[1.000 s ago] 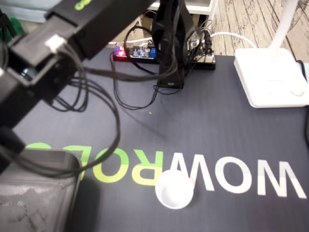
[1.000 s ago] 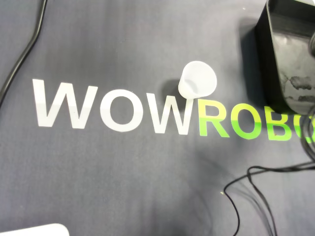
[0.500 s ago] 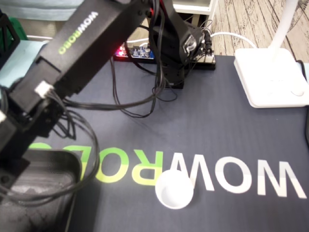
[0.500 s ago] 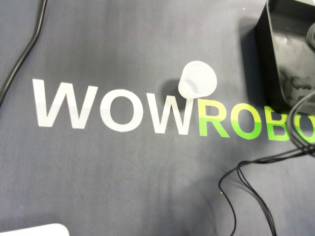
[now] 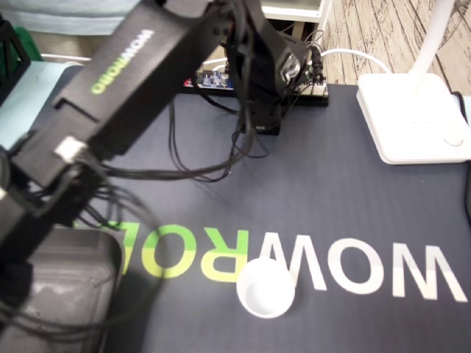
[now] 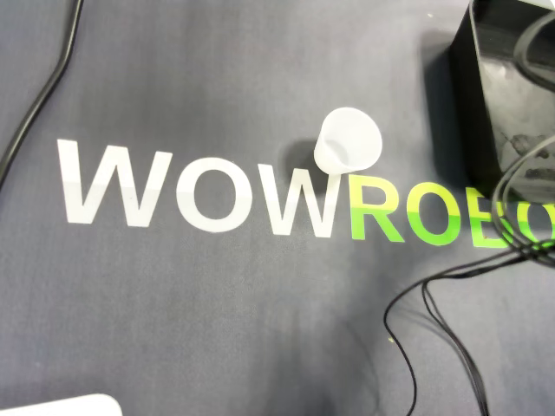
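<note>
Since half a second ago the black arm has swung a little and its loose cables have shifted; the white cup has not moved.

Fixed view: the arm reaches from its base at the top middle down to the left edge, where its far end is a dark blur above the black bin. The gripper is not visible there, so I cannot tell how far its fingers are open or whether they hold anything. The cup stands upright on the dark mat, mouth up, at the foot of a white W in the printed lettering, well apart from the bin and the arm. A white lamp base sits at the right edge, and a small circuit board lies behind the arm's base; only this view shows the arm and the board.

Overhead view: no part of the arm appears, only its cables, which cross the bin in the top right corner and trail over the mat. The cup stands where the white letters meet the green ones, to the left of the bin and apart from it. A corner of the lamp base shows at the bottom left.
</note>
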Motion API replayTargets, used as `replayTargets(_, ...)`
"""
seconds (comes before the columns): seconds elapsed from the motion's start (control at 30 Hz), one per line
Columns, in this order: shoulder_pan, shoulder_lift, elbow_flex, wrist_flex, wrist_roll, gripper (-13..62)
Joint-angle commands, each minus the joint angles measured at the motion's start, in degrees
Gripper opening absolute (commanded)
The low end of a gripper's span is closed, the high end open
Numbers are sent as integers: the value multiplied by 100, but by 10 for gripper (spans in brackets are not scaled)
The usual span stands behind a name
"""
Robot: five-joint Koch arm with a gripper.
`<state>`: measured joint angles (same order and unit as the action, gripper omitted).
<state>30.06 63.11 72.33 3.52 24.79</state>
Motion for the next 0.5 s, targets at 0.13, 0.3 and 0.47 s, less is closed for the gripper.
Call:
replayTargets(0.13, -536, 1556, 325, -475, -2663, 29)
replayTargets(0.3, -1116, 2628, 1828, -492, -5344, 29)
replayTargets(0.47, -1881, 3674, 3937, -1459, -7603, 29)
